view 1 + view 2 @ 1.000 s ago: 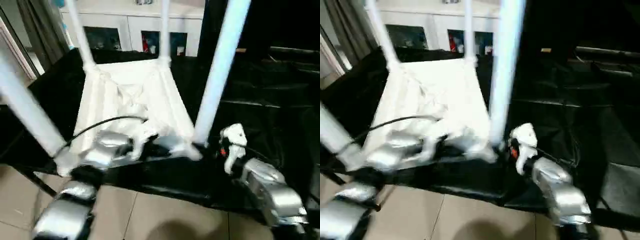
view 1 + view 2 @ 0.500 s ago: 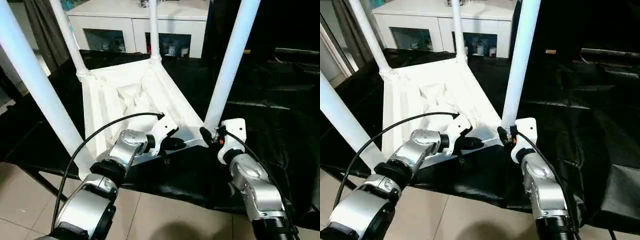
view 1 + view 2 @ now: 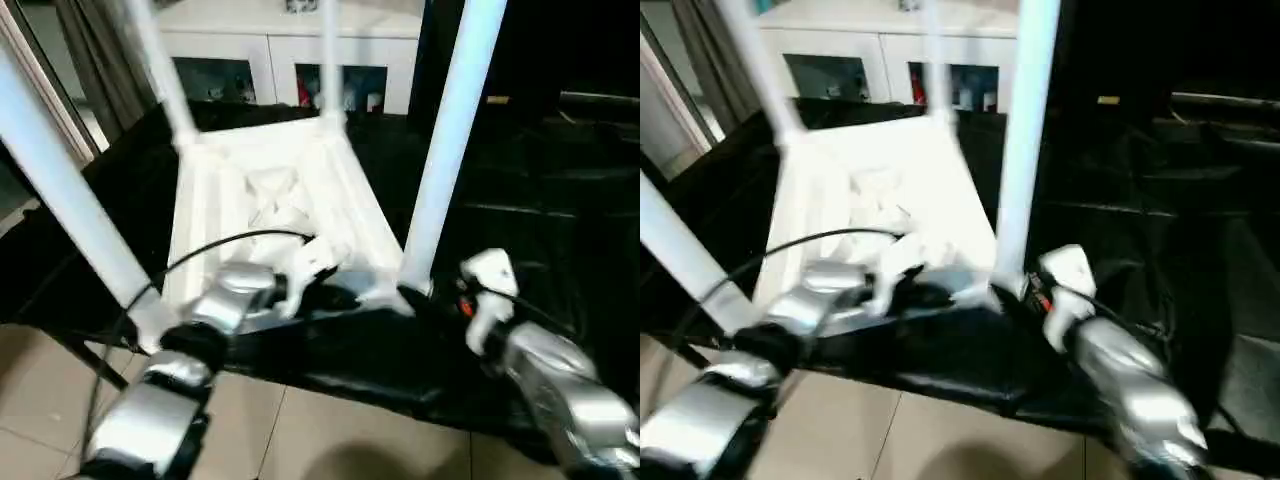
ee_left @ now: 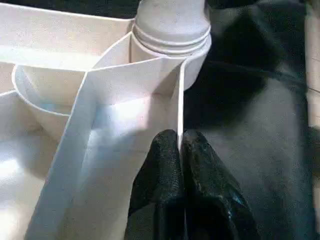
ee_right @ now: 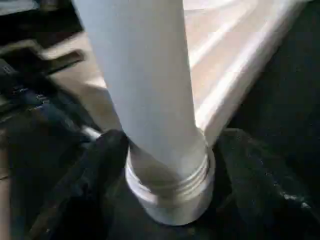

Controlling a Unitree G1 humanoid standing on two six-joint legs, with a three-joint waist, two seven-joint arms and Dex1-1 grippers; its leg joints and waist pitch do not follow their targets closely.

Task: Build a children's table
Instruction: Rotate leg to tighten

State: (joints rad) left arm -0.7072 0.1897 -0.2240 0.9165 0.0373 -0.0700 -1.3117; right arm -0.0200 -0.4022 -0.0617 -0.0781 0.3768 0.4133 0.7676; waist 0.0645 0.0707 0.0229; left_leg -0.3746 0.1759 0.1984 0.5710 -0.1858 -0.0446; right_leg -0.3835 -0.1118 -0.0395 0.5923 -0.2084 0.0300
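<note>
table (image 3: 270, 200) is lying upside down; left pincer (image 4: 180, 150) is pinching its rim beside the near leg (image 5: 150, 100), right pincer (image 5: 165, 165) is straddling that leg, released; a nudge risks unseating it.

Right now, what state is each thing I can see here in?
Table top: upside down on the black cover, ribbed side up.
Four legs: standing upright in the corner sockets.
Left gripper: shut on a thin rib of the table top.
Right gripper: fingers either side of the near leg's base.
</note>
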